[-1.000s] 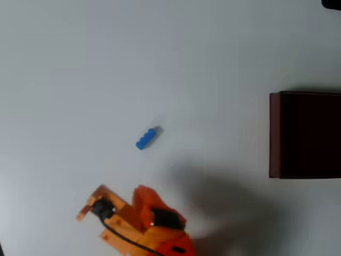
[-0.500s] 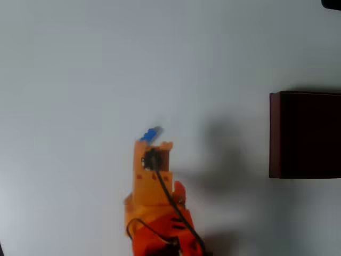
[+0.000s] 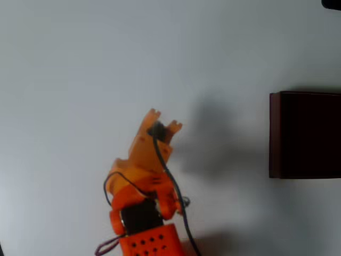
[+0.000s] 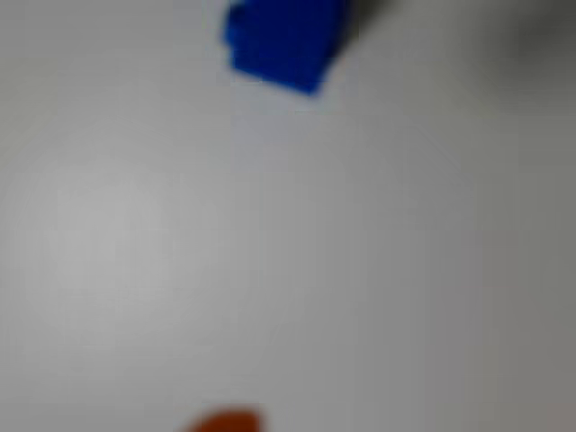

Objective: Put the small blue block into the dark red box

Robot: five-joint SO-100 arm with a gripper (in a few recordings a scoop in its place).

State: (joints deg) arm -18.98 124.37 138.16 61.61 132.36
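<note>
A plain pale grey table (image 3: 80, 64) carries everything, with soft shadows across its middle. A small dark object (image 3: 331, 4) pokes in at its top right corner, too cropped to identify.

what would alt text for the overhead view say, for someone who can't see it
An orange robot arm reaches up from the bottom edge over a plain pale table, its gripper near the picture's middle. A dark red box with a near-black inside sits at the right edge, well apart from the arm.
</note>
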